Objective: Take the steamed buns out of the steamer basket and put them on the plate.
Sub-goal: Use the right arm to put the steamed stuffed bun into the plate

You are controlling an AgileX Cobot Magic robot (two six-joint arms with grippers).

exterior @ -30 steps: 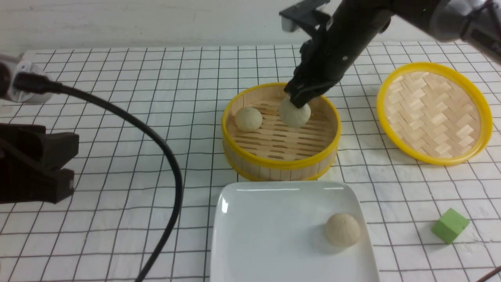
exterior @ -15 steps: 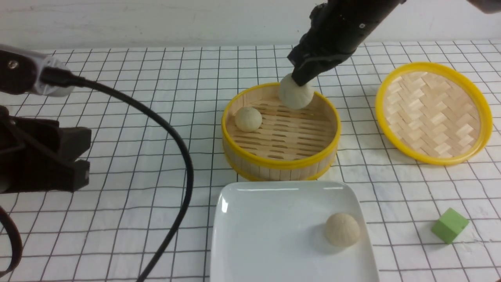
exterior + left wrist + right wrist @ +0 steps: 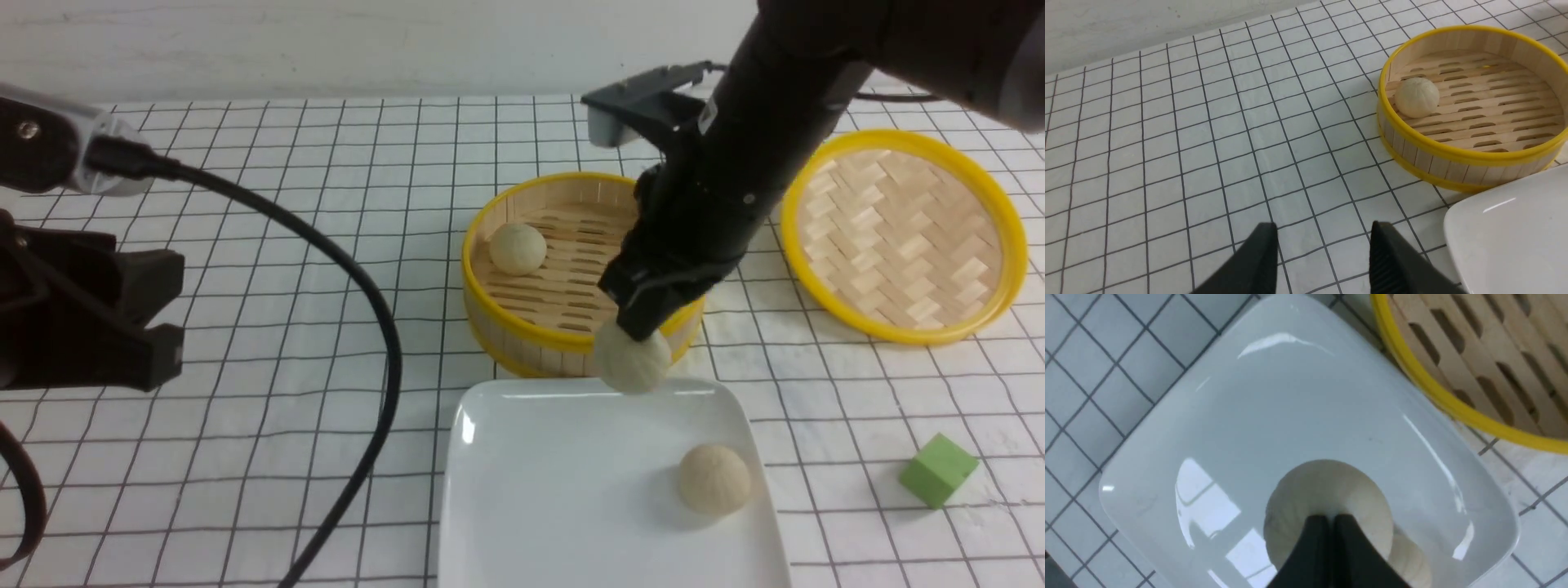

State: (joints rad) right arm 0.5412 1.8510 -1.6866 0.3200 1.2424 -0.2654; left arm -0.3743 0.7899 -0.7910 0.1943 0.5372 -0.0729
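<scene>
Steamed bun (image 3: 630, 365) hung pinched in the right gripper (image 3: 641, 328) above the plate (image 3: 506, 490); the left gripper (image 3: 1323, 233) stood open, empty.

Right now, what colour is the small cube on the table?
The cube is green, best seen in the front view.

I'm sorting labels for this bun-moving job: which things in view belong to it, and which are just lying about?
Job: held bun in the right gripper; basket bun; plated bun; steamer basket; plate.
Lying about: woven lid; green cube; black cable.
</scene>
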